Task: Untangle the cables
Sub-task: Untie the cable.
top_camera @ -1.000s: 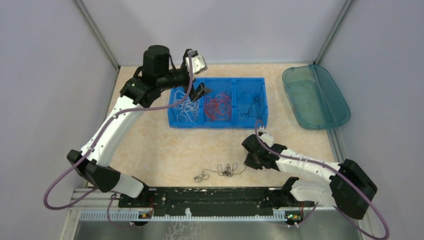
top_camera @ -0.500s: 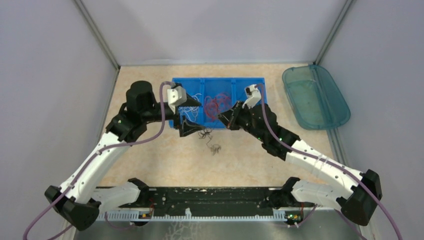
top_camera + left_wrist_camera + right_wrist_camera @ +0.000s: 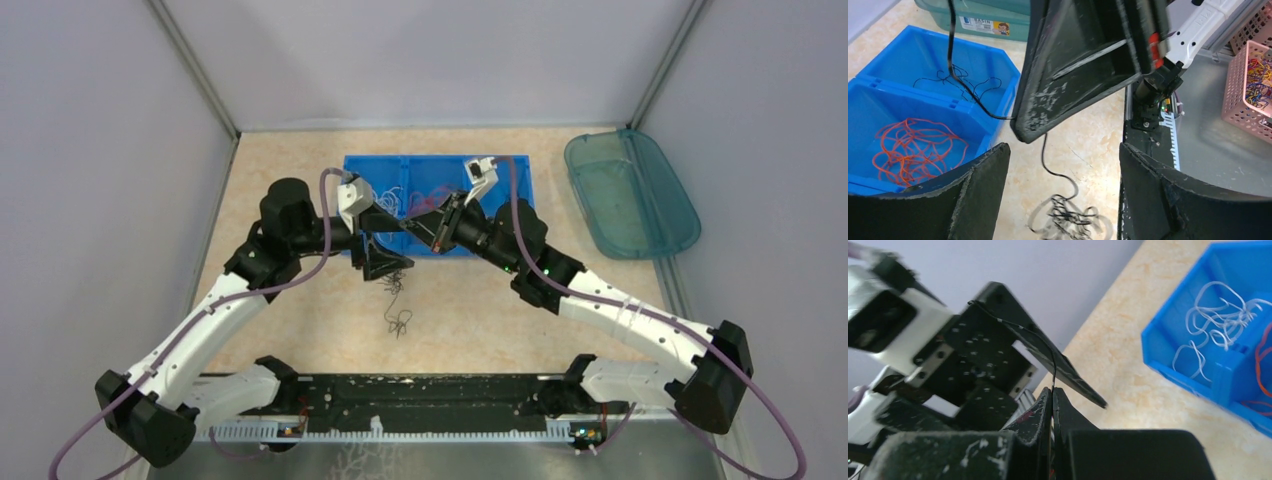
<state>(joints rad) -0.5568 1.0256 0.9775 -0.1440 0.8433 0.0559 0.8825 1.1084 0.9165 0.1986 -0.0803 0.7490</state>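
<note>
In the overhead view the two arms meet in the middle of the frame, just in front of a blue bin (image 3: 400, 160). The left tool (image 3: 388, 250) and right tool (image 3: 416, 228) are tip to tip. A thin black cable (image 3: 391, 293) drops from them to a black tangle (image 3: 399, 322) lower in the frame, over the pale surface (image 3: 620, 290). Whether the tangle rests on the surface or hangs just above it I cannot tell. A teal tray (image 3: 630, 195) sits at the upper right, well apart from the bin.

In the left wrist view the left tool's two fingers (image 3: 973, 200) stand wide apart at the bottom corners, gripping nothing. The right tool fills the top centre, its tip pointing down. The black cable enters from the top left, curves to that tip, then runs down to the blurred tangle at the bottom centre. On the left, the bin holds orange cables (image 3: 913, 155) in one compartment and black cables (image 3: 963, 82) in the one behind it. A pink basket (image 3: 1253, 75) is at the right edge.

In the right wrist view the right tool's fingers (image 3: 1040, 412) are pressed together at the bottom centre, pinching the black cable. Above the pinch the cable lies across one flat finger of the left tool. White cables (image 3: 1218, 325) lie in the bin's compartment at the upper right.
</note>
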